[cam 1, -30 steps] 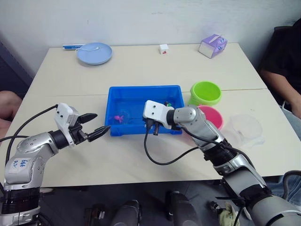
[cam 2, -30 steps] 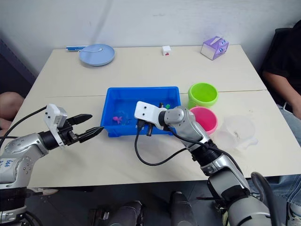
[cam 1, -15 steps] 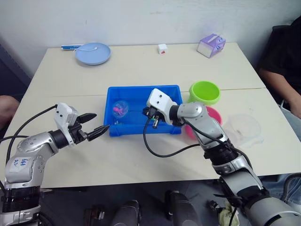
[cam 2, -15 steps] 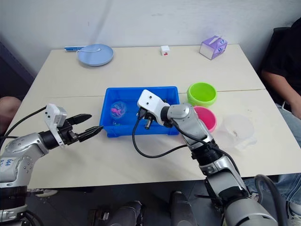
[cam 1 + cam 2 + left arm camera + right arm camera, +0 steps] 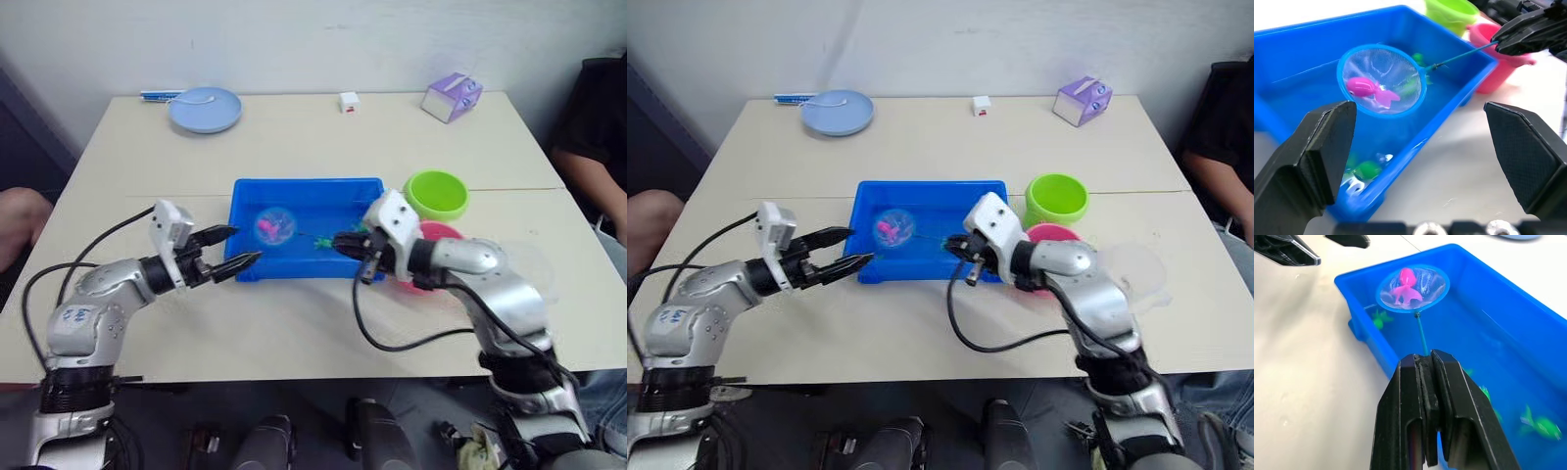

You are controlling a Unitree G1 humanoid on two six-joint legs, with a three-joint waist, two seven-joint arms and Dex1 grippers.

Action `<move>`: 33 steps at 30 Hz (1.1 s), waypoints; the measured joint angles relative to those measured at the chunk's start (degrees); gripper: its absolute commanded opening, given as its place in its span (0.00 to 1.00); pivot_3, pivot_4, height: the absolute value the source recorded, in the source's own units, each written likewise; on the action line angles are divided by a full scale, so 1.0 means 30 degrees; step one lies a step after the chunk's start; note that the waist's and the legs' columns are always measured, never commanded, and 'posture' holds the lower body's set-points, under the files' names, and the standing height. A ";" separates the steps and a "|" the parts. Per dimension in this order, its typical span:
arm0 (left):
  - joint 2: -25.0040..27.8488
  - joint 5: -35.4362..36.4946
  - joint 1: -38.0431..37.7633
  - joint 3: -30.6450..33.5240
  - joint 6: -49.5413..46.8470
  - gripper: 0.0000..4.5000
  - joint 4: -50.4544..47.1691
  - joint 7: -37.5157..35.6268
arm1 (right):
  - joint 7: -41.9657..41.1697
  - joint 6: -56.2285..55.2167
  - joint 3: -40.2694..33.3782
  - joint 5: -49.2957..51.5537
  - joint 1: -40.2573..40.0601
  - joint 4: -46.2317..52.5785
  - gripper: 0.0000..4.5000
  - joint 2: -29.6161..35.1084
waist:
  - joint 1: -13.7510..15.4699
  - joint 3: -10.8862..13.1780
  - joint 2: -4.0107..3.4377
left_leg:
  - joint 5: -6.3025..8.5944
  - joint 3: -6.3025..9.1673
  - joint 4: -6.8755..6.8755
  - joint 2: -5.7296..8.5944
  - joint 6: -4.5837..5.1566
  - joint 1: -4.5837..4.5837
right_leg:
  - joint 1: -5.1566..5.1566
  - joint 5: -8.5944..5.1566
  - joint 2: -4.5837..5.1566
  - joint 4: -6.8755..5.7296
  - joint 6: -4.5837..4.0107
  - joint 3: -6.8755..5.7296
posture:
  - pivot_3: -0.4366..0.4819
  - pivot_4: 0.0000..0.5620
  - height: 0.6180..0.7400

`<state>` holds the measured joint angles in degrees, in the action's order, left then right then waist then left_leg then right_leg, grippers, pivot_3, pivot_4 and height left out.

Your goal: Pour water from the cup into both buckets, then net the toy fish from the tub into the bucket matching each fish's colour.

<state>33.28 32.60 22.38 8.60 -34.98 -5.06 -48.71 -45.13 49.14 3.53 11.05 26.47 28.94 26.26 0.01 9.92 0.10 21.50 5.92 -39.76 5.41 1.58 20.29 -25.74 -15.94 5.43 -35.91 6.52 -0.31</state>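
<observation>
Head stereo pair looks down over table; both wrist views sit close, sharing shallow bright blue plastic tub (image 5: 1459,46).

Left gripper (image 5: 235,249) fingers spread, arm reaching right. Right gripper (image 5: 340,242) fingers clamped together, arm bent, reaching left.

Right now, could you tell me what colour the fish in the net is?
Magenta-pink; the fish in the net shows best in the left wrist view.

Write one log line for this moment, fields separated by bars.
right gripper shut on net | pink fish in net above tub | left gripper open, moving | pink bucket target
</observation>
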 measured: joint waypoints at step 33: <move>-0.4845 -0.2117 0.5833 -0.4833 0.3247 1.00 0.7389 -0.4658 | 0.2959 -1.0775 -1.3632 -0.7399 -2.0510 0.8400 0.17 0.7805 | 0.0549 0.0000 0.0005 | -0.0011 -0.0074 -0.0045 0.0042 0.0023 -0.0041 | 0.0037 0.0012 -0.0017 0.0032 0.0025 0.0085 | 0.48 0.27 1.00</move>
<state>18.75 26.25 39.88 -5.90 -25.24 17.11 -62.69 -36.26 16.81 -37.36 -11.15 -35.06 54.14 49.68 1.66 9.92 0.12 21.47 5.70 -39.90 5.54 1.65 20.16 -25.62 -15.91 5.38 -35.81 6.60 -0.06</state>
